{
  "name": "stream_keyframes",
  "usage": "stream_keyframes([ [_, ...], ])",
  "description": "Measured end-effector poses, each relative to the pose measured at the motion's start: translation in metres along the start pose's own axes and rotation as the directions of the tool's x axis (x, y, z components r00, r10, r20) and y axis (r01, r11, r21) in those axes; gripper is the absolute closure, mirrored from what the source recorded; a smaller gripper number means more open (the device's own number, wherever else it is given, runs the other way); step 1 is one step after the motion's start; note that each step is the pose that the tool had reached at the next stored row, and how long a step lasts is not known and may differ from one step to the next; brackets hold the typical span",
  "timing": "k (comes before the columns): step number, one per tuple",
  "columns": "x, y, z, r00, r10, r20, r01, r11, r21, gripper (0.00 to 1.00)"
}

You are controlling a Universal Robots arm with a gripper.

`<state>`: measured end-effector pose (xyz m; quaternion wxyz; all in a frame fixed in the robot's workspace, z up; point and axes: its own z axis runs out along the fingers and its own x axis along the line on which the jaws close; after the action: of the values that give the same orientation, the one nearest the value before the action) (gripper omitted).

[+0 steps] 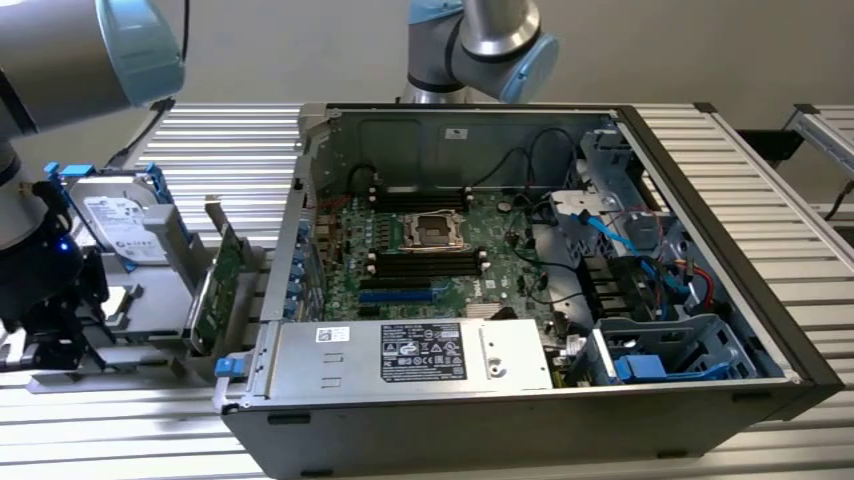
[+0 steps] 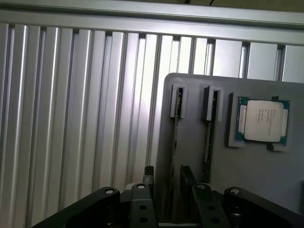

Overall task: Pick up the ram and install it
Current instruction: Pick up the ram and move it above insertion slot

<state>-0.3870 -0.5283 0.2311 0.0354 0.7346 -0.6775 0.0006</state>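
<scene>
Pincer [image 2: 167, 183] part open, holds nothing. Hangs right over gray holder tray [image 2: 266, 180] on slatted table [image 2: 71, 118]. Ram [image 2: 176, 142] stands on thin edge in slot nearest tray's edge, by bare table. Its long side runs straight out from gap between fingers [image 2: 148, 178], one finger by each flat side. Second stick [image 2: 208, 142] in next slot, toward processor chip [image 2: 262, 120]. Ram not yet pinched.

Soft even light, glare streaks on the ribbed table [image 2: 137, 95]
</scene>
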Motion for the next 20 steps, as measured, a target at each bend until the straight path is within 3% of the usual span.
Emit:
stream_keyframes([
  [12,-0.001,0.0026,0.0218,1.0000,0.000,0.0000,0.000,1.0000,0.0001,0.64],
  [20,-0.010,0.0025,0.0360,1.0000,0.000,-0.0006,0.000,1.0000,-0.0002,0.64],
])
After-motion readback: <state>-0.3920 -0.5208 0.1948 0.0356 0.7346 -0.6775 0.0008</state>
